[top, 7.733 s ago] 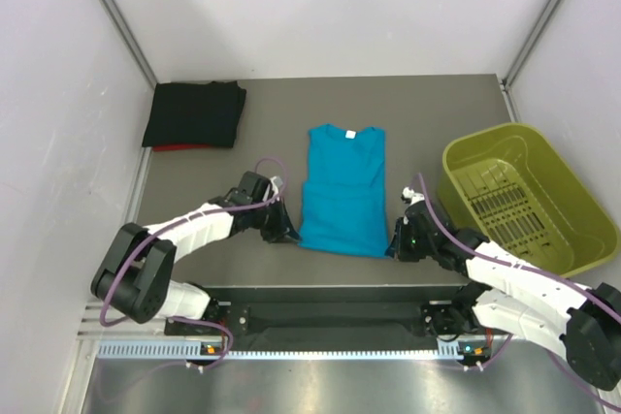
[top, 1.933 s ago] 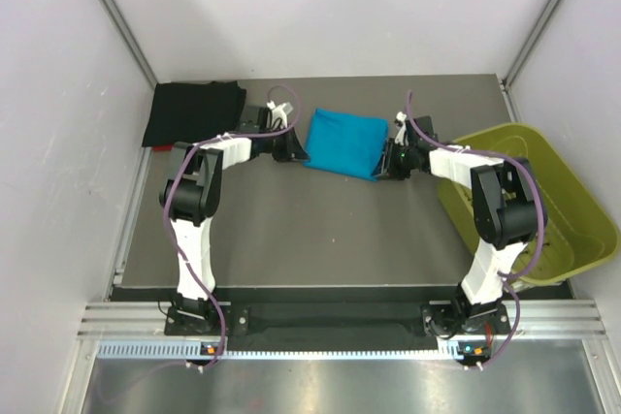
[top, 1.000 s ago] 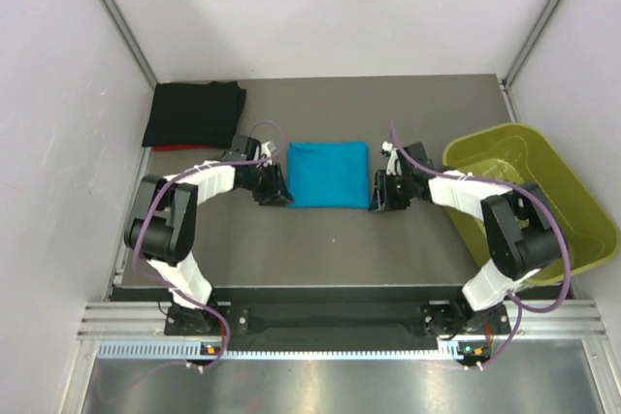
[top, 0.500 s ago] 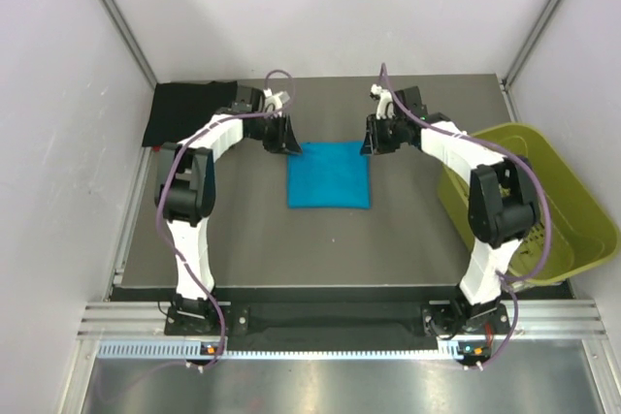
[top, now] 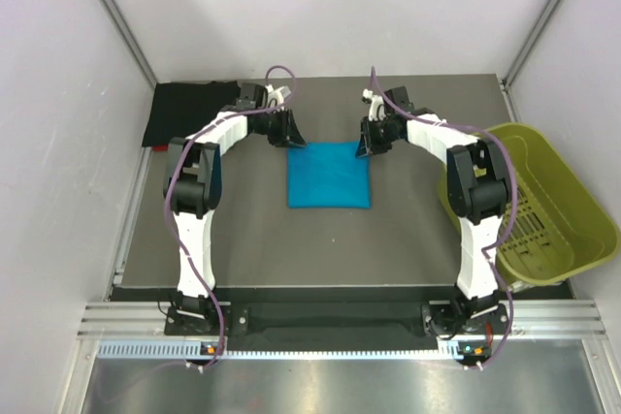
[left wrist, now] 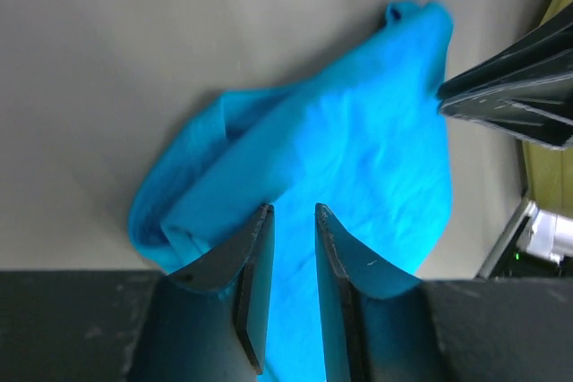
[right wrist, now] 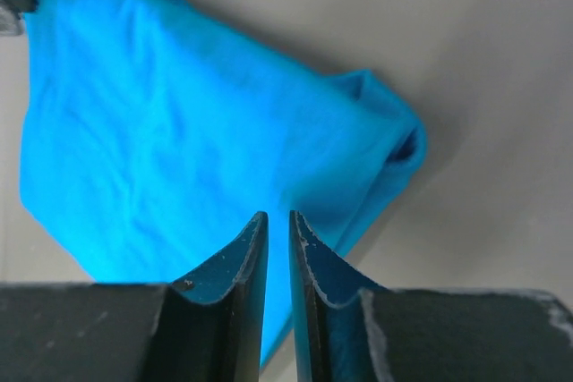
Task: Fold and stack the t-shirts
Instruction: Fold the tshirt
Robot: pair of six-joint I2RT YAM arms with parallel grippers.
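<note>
The teal t-shirt (top: 328, 174) lies folded into a flat square mid-table. A black t-shirt (top: 192, 113) lies folded at the far left, with a red one (top: 161, 147) peeking out beneath it. My left gripper (top: 291, 136) is at the teal shirt's far left corner and my right gripper (top: 366, 145) at its far right corner. In the left wrist view the left gripper (left wrist: 293, 212) stands narrowly open over the teal cloth (left wrist: 358, 131). In the right wrist view the right gripper (right wrist: 277, 216) shows only a thin slit above the cloth (right wrist: 179, 131). Whether cloth is nipped there I cannot tell.
A yellow-green plastic bin (top: 529, 206) stands at the right edge of the table. White walls close in the back and both sides. Both arms stretch far out from the near edge.
Both grippers went from the teal shirt's sides to its far corners and their jaws opened a little, the left more. The shirt stays where it was laid.
</note>
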